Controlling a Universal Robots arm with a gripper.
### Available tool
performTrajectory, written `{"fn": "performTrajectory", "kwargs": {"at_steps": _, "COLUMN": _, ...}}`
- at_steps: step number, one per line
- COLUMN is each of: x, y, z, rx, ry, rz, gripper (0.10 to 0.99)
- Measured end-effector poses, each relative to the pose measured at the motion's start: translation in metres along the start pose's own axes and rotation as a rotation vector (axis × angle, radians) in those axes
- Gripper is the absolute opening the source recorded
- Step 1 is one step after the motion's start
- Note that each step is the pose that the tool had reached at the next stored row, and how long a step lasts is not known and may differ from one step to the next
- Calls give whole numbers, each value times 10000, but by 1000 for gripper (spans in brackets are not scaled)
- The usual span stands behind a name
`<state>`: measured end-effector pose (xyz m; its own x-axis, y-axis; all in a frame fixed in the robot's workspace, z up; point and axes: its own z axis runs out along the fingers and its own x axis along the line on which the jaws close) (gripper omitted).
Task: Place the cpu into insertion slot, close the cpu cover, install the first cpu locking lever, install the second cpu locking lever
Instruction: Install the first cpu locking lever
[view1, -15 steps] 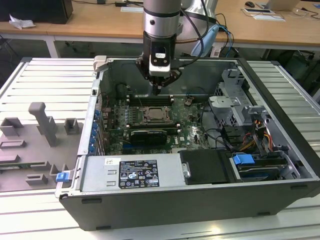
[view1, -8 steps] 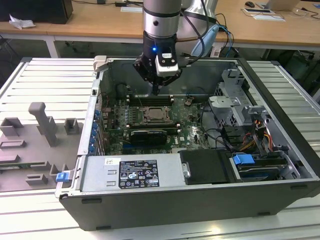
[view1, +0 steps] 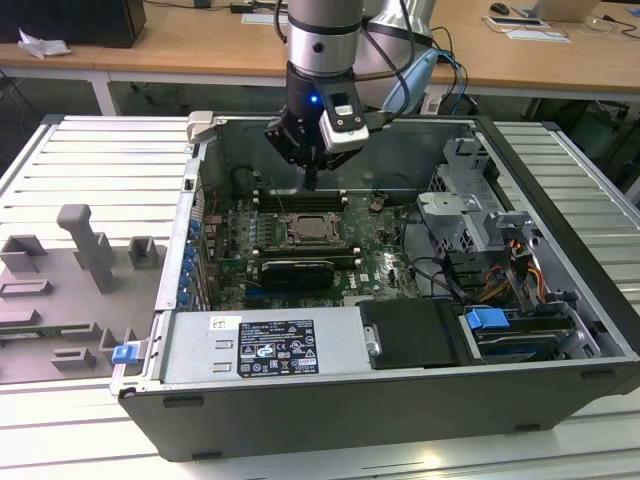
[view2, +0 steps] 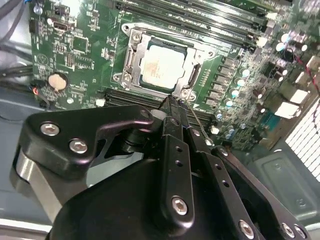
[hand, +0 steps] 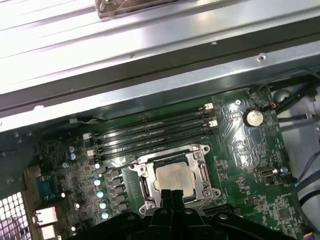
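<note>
One end effector (view1: 312, 182), pinched together and empty, is hanging over the insertion slot (view1: 287, 228) in the exterior view. In the second wrist view the cpu (view2: 161, 67) is lying inside under the cpu cover (view2: 167, 39). In the first wrist view fingertips (hand: 166, 197) are sitting beside it; slow pushing is seeming safest.

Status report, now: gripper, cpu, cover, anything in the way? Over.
Gripper shut, empty, tip near a corner of the insertion slot. cpu seated in it, cpu cover down over it. Nothing in the way seen.
</note>
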<state>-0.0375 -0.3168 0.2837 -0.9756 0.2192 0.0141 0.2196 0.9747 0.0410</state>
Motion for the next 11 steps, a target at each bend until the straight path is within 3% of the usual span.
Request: {"fn": "performTrajectory", "kwargs": {"at_steps": 11, "x": 0, "y": 0, "z": 0, "rx": 23, "ry": 70, "rz": -1704, "gripper": 106}}
